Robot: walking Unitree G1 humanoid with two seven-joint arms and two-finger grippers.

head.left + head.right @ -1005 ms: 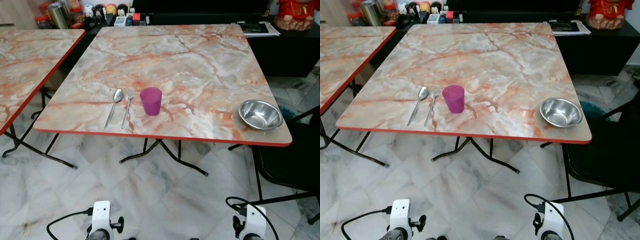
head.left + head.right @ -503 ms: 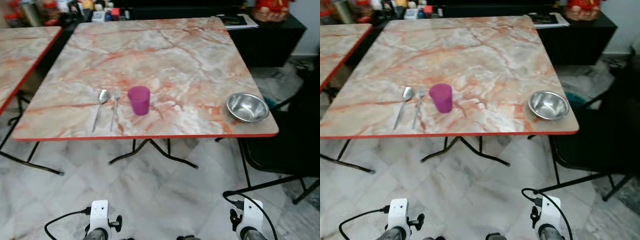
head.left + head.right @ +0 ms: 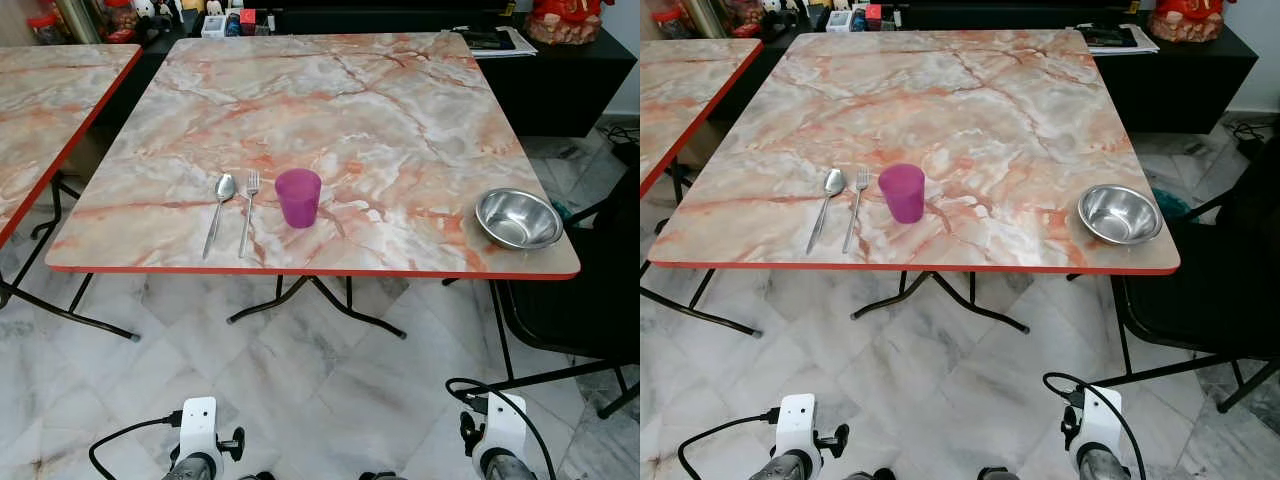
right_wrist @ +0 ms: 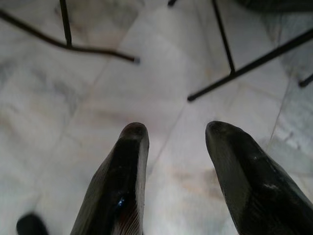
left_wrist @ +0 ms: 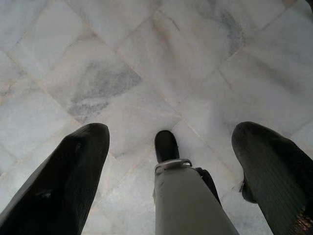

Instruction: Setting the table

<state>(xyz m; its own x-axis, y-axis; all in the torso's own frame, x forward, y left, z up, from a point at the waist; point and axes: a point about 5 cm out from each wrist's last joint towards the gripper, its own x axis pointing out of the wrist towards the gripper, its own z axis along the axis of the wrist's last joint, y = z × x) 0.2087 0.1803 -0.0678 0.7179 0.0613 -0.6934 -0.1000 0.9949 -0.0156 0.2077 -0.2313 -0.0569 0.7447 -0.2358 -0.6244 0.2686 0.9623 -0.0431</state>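
Both pincers hang wide over floor; black chair flanks the table beside bowl.

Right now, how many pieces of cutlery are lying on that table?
2. A spoon and a fork lie side by side near the front edge of the table, the fork just left of the purple cup. Nothing seems hidden.

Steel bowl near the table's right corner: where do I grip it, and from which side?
Pinch the steel bowl by its near rim with the right gripper, one finger inside, one outside, coming from above. It sits upright, empty and shallow beside the table edge, probably too wide to span.
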